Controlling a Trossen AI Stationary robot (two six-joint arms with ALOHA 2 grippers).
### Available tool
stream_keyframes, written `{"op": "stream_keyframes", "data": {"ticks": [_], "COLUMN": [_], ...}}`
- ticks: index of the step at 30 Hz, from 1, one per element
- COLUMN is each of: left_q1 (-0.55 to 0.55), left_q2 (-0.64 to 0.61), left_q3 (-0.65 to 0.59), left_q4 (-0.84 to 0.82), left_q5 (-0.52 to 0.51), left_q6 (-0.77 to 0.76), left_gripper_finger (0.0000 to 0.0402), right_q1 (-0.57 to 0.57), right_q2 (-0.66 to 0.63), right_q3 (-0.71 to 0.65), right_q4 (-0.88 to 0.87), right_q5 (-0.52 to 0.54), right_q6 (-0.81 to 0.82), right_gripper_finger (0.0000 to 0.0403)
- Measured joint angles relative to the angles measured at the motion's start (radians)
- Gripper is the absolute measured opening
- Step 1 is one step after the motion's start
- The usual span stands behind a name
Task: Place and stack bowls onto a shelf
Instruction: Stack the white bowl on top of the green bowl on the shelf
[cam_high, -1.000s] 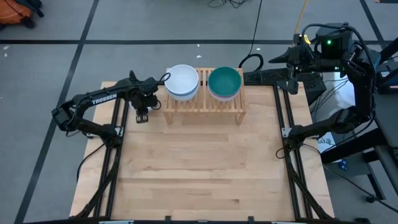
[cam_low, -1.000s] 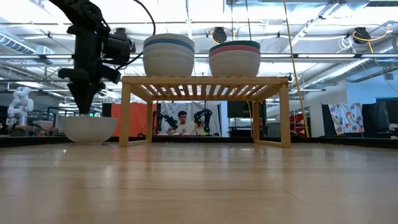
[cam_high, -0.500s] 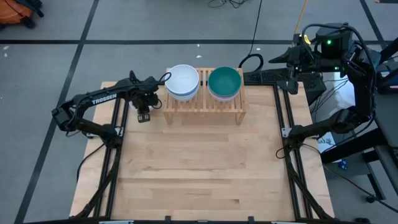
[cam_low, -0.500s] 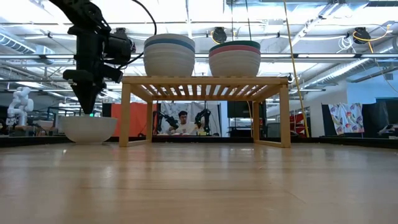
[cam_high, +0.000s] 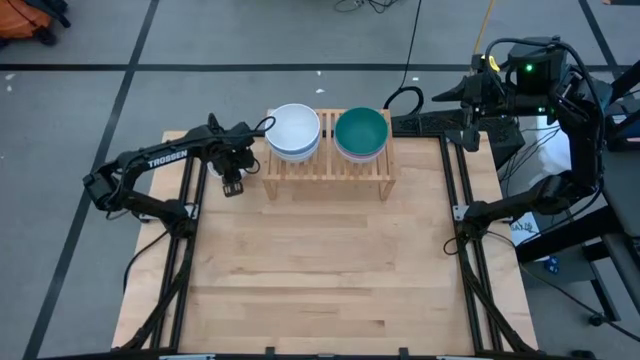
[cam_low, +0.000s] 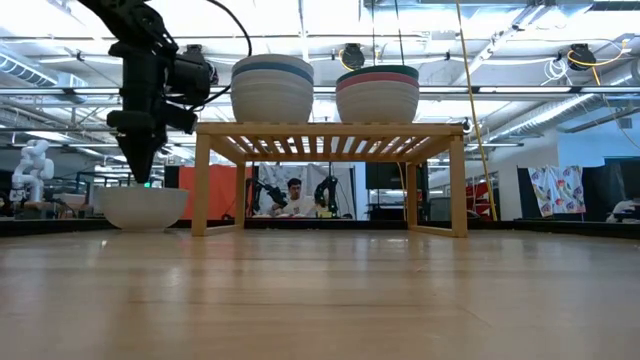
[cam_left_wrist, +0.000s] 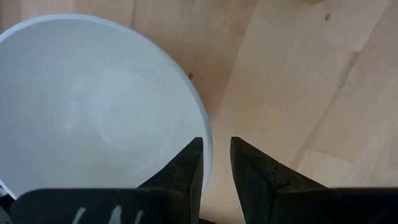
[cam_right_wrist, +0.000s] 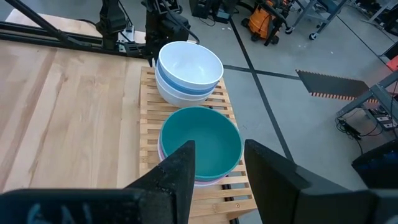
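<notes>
Now hovering just above the lone white bowl (cam_low: 140, 207) on the tabletop (cam_high: 320, 280), left of the shelf (cam_high: 328, 168): the left gripper (cam_left_wrist: 215, 163), pointing straight down; fingers (cam_left_wrist: 186, 171) standing a narrow gap apart, straddling the bowl's near rim, one inside the wall and one outside, holding nothing yet as far as can be judged; bowl sitting directly under the fingers, round, so no long axis to line up with, only the rim to be pinched; left arm by far the nearer, the bowl being just beside the shelf's left leg.

Waiting well off the tabletop's far right corner: the right gripper (cam_right_wrist: 214, 168), fingers part open and empty, looking down on the shelf.

Already resting on the shelf's slatted top: a white-topped stack (cam_high: 294, 131) showing a blue layer, and a dark green-topped stack (cam_high: 360, 133) showing a pink one.

Differing hardly at all from a second earlier: left gripper sitting just as high over the bowl in the low view; bowl, stacks and right arm staying put.
</notes>
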Motion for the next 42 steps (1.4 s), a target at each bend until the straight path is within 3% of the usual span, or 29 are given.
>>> {"op": "stream_keyframes", "data": {"ticks": [10, 19, 26, 42], "left_q1": [0.019, 0.02, 0.02, 0.019], "left_q2": [0.0, 0.0, 0.0, 0.0], "left_q3": [0.0, -0.075, -0.079, -0.079], "left_q4": [0.0, 0.008, 0.04, 0.109], "left_q5": [0.0, -0.004, -0.114, -0.065], "left_q6": [0.0, -0.017, -0.023, -0.022], "left_gripper_finger": [0.0088, 0.0088, 0.0088, 0.0088], "right_q1": [0.0, 0.0, 0.0, 0.0], "right_q2": [0.0, 0.0, 0.0, 0.0], "right_q3": [0.0, 0.0, 0.0, 0.0], "right_q4": [0.0, 0.0, 0.0, 0.0], "right_q5": [0.0, 0.0, 0.0, 0.0], "right_q6": [0.0, 0.0, 0.0, 0.0], "right_gripper_finger": [0.0134, 0.0134, 0.0134, 0.0134]}}
